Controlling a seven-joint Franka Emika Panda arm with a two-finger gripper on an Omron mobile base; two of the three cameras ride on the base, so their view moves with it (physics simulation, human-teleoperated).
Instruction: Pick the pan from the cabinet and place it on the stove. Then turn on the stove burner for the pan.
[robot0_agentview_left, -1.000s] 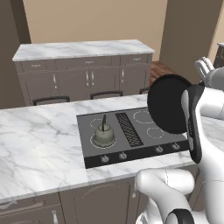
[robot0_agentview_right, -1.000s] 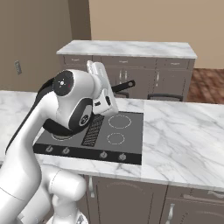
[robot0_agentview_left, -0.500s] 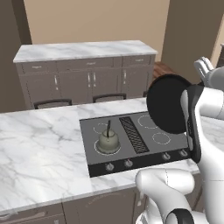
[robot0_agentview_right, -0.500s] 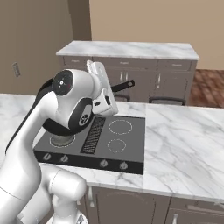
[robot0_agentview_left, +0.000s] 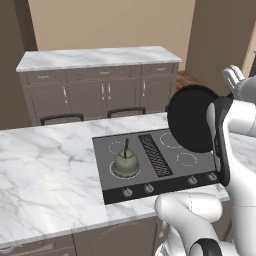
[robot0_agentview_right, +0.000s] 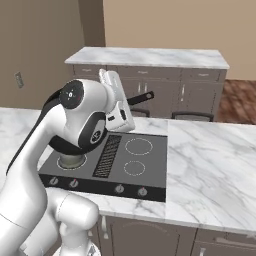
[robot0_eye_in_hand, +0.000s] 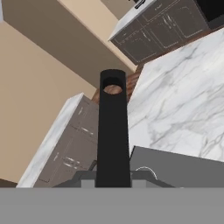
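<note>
Black pan (robot0_agentview_left: 192, 119) tilted, in air above stove (robot0_agentview_left: 159, 161)

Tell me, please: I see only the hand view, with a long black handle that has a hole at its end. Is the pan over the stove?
Observer: The left base view shows the wide, round matte-black pan in the air by the right side of the flat grey glass cooktop, not touching it.
Operator: Is it level?
Observer: No, it is steeply tilted, almost on edge.
Operator: Are the right rings free?
Observer: Yes. The olive-grey rounded pot sits on the front left ring.
</note>
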